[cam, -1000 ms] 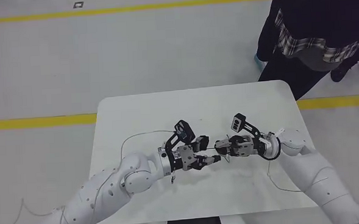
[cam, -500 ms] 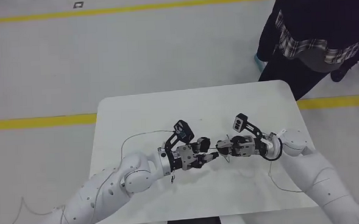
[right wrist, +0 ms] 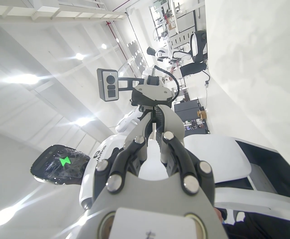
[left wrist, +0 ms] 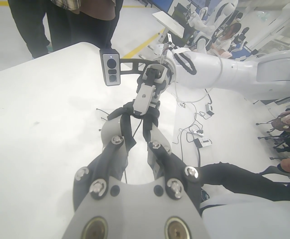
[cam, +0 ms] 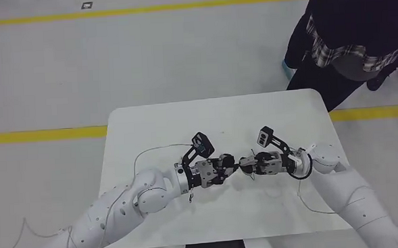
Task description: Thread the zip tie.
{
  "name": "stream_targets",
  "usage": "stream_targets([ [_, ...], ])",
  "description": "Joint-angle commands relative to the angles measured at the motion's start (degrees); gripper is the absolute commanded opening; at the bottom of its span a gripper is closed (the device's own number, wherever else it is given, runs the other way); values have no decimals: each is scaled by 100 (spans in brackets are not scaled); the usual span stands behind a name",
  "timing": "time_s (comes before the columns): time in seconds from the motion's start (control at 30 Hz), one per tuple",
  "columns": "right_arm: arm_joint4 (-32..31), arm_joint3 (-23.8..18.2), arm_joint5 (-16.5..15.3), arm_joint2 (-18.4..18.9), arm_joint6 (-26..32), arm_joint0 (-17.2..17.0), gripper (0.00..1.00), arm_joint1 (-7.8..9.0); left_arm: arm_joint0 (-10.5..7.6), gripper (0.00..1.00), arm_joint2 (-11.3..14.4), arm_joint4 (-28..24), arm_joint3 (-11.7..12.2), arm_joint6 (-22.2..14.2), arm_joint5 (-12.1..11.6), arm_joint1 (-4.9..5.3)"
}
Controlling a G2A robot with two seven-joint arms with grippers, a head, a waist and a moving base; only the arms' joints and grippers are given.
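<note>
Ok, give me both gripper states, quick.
Left gripper: partly open.
Right gripper: closed, holding the zip tie.

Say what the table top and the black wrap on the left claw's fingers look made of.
Table: white, smooth, matte, probably laminate or painted board; no grain, soft sheen.
Left claw fingers: wrap looks like black cloth tape, wrinkled with loose edges; metal underneath, bright screws.
</note>
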Motion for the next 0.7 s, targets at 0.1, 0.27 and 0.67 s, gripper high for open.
stream_targets([
  [0.1,-23,-8,-4,-4,-12,0,0,-5,-8,9,24,-4,-5,-12,0,4],
  [0.27,-47,-17,-6,-17,-24,0,0,-13,-42,7,61,-20,-2,-29,0,0],
  [0.67,-92,-28,-7,-28,-4,7,0,-24,-109,0,133,-50,23,-26,0,-6],
])
